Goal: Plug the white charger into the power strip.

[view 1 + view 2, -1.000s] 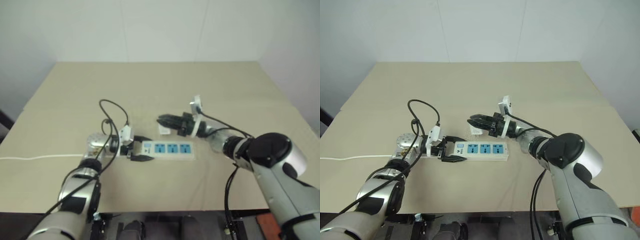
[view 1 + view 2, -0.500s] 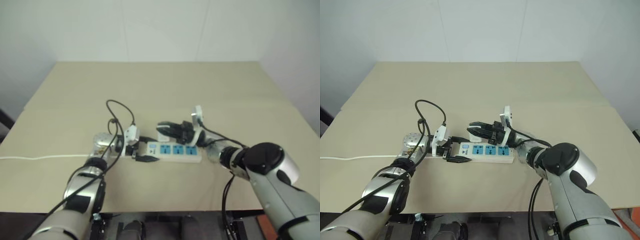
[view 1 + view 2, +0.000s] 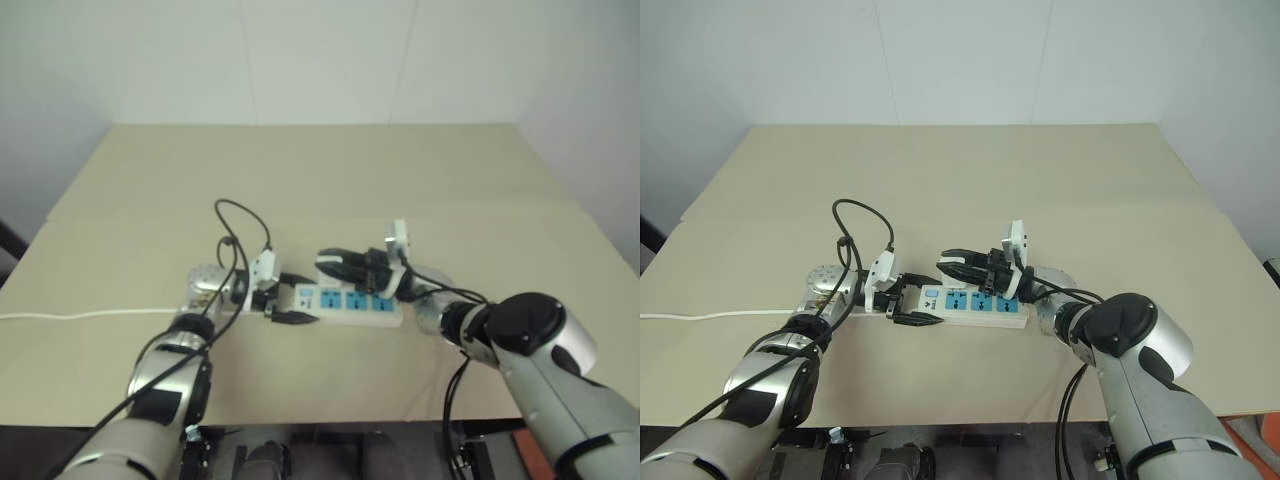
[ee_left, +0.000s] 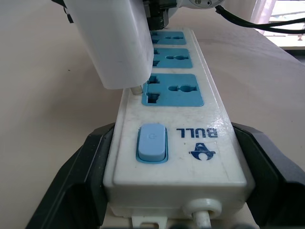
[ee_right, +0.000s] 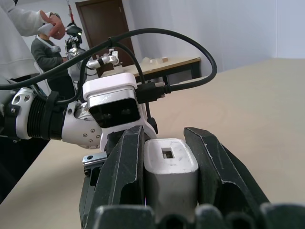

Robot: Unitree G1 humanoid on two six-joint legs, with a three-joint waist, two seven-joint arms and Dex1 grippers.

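Left hand (image 3: 902, 303) is clamped on the strip's (image 4: 178, 119) switch end, right hand (image 5: 167, 157) clamped on the charger (image 4: 112, 40), prongs just off the first socket's edge, so pushing now could jam or skid the strip.

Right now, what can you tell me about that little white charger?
The white charger is a small, smooth plastic block with rounded corners and a small square port on its end. The right gripper clamps it between black fingers. Its metal prongs point down, hovering just above the power strip, at the blue socket nearest the switch, not yet pushed in.
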